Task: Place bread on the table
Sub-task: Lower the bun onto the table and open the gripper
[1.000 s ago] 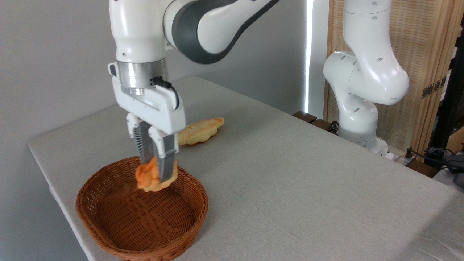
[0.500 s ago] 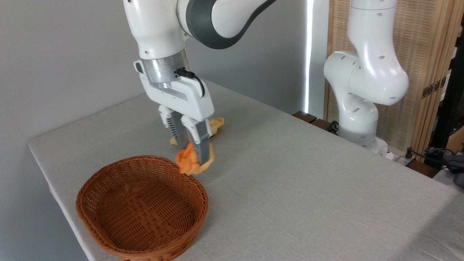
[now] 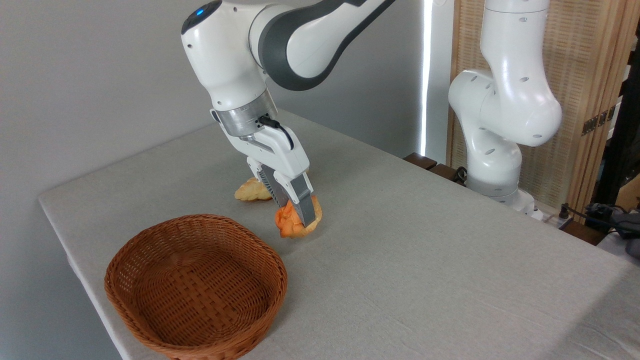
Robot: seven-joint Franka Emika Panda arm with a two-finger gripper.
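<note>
Fingers [image 3: 306, 210]: clamped on bun [image 3: 290, 225], tilted.
Bun: below fingertips, at or just above table [image 3: 425, 260].
Basket [image 3: 196, 285]: empty, lower left.
Left: release.

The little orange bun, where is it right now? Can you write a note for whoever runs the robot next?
Gripper: fingers shut on the bun, tilted, low over the grey table; whether the bun touches the cloth cannot be told.
Wicker basket: empty, left of the bun.
Long pale loaf: on the table behind the gripper, partly hidden.
Done: bun is out of the basket.
Left: set it down, open the fingers, lift away.
</note>
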